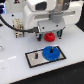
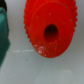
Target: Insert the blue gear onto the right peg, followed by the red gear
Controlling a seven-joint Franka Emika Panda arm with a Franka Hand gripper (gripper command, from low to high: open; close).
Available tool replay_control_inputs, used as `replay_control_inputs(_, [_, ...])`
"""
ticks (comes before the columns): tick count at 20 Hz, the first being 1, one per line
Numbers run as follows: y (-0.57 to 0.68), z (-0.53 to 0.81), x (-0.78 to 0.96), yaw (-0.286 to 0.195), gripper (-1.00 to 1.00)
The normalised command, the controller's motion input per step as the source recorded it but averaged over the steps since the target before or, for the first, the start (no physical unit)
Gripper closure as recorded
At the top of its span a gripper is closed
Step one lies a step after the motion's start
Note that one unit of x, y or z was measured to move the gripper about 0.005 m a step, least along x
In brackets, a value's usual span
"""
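The red gear (image 1: 49, 36) lies flat on the white table, just behind the grey black-edged plate (image 1: 36, 60). It fills the wrist view (image 2: 47, 29), toothed rim and dark centre hole showing. My gripper (image 1: 50, 34) hangs directly over it, jaws open, with one finger on either side of the gear and not closed on it. The blue gear (image 1: 50, 52) lies flat on the half of the plate toward the exterior view's right. The right peg sticks up through the blue gear's centre.
A white fixture stands at the exterior view's left, behind the plate. A blurred teal shape (image 2: 3, 37) sits at the edge of the wrist view beside the red gear. The dark backdrop starts behind the arm.
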Motion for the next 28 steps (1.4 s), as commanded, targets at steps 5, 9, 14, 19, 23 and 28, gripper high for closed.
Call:
replay_control_inputs(5, [0.0, 0.0, -0.06, 0.0, 1.0])
replay_control_inputs(9, [-0.02, 0.3, 0.03, 0.0, 1.0])
replay_control_inputs(14, [-0.06, 0.66, 0.29, 0.0, 1.0])
replay_control_inputs(19, [-0.06, 0.59, 0.46, 0.0, 1.0])
replay_control_inputs(23, [-0.14, 0.46, 0.6, 0.0, 1.0])
replay_control_inputs(28, [-0.15, 0.3, 0.76, 0.0, 1.0])
